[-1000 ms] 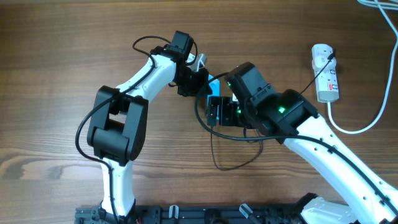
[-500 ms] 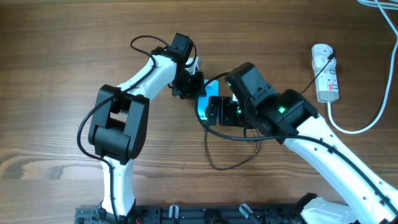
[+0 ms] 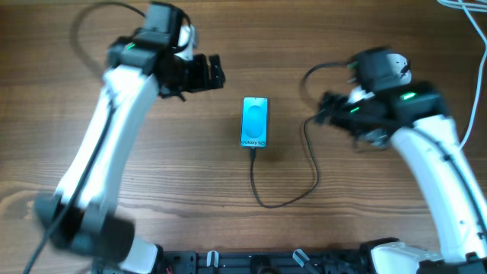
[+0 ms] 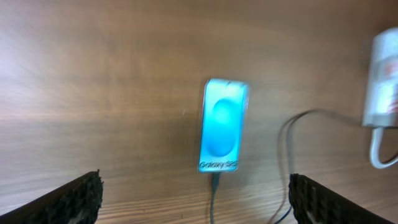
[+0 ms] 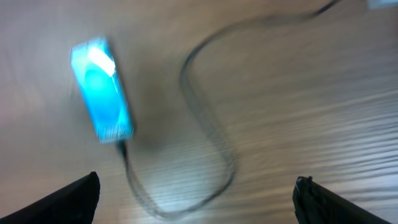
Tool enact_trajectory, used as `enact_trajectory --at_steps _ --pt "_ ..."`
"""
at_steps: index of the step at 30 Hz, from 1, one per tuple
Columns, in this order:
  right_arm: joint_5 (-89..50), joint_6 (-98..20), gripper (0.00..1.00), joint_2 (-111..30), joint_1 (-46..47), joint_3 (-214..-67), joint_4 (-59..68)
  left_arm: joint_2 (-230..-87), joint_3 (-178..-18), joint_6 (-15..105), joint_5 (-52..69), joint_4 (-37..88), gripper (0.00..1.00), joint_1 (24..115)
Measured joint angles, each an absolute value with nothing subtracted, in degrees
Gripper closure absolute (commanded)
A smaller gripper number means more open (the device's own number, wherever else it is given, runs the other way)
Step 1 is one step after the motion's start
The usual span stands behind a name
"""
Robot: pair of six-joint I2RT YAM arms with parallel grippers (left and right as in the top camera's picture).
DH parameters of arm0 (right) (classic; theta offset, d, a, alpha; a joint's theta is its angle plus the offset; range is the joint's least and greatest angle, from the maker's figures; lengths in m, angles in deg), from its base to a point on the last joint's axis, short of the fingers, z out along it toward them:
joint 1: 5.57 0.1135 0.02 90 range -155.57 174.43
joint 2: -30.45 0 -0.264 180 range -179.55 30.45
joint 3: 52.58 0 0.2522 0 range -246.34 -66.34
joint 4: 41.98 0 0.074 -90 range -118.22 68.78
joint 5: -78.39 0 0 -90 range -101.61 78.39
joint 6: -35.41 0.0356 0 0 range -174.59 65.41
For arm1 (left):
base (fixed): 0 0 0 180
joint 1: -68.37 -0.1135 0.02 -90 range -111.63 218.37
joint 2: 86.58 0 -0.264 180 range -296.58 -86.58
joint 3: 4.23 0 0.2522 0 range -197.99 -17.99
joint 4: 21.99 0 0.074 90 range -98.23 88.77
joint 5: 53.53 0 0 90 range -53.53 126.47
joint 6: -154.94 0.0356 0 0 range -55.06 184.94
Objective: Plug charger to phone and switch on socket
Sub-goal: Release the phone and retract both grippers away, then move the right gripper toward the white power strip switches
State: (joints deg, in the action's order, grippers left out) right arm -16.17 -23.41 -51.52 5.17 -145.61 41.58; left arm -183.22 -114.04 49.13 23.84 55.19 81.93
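Overhead and wrist views, both arms raised over the wooden table (image 3: 152,175). You see the phone (image 3: 255,122) lying flat near the table's centre, screen up and lit cyan, well apart from both arms; the left wrist view shows it (image 4: 222,135) with a strip of text at its lower end, and the right wrist view shows it (image 5: 101,90) blurred. The charger (image 3: 254,176) meets the phone's lower short edge, runs down, loops to the right and climbs toward the right arm; its cable is also visible below the phone in the left wrist view (image 4: 213,193) and as a loose curve in the right wrist view (image 5: 205,118). How far the plug tip is seated you cannot tell. The left gripper (image 3: 202,74) hangs above and to the left of the phone, its jaws spread wide and empty, as its own camera confirms (image 4: 202,199). The right gripper (image 3: 327,110) is blurred overhead; its wrist view (image 5: 199,202) shows the jaws wide apart, holding nothing. The socket (image 4: 380,74) appears at the right edge of the left wrist view, white with a red mark; the position of its switch is unreadable. A white cord (image 3: 461,9) crosses the top right corner.
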Motion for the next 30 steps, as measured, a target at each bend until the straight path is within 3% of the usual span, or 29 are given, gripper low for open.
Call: enact_trajectory --at_steps 4,7,11,19,30 --pt "-16.3 -26.2 0.00 -52.0 -13.5 -149.6 33.3 -168.8 -114.8 49.1 27.7 55.0 0.00 82.2" --pt "-9.0 -26.2 0.00 -53.6 -21.0 -149.7 29.1 -164.4 -114.8 49.1 28.6 55.5 0.00 82.2" --pt "0.9 -27.1 0.00 -62.8 -22.6 -149.7 26.7 -161.6 -114.8 49.1 29.0 55.5 0.00 82.2" --pt "4.6 -35.3 0.00 -74.4 -24.1 -149.7 15.5 -161.6 -114.8 49.1 29.2 55.7 0.00 82.2" --pt "-6.6 -43.4 0.00 -85.7 -30.5 -149.6 7.7 -161.6 -114.8 49.1 29.2 55.7 0.00 82.2"
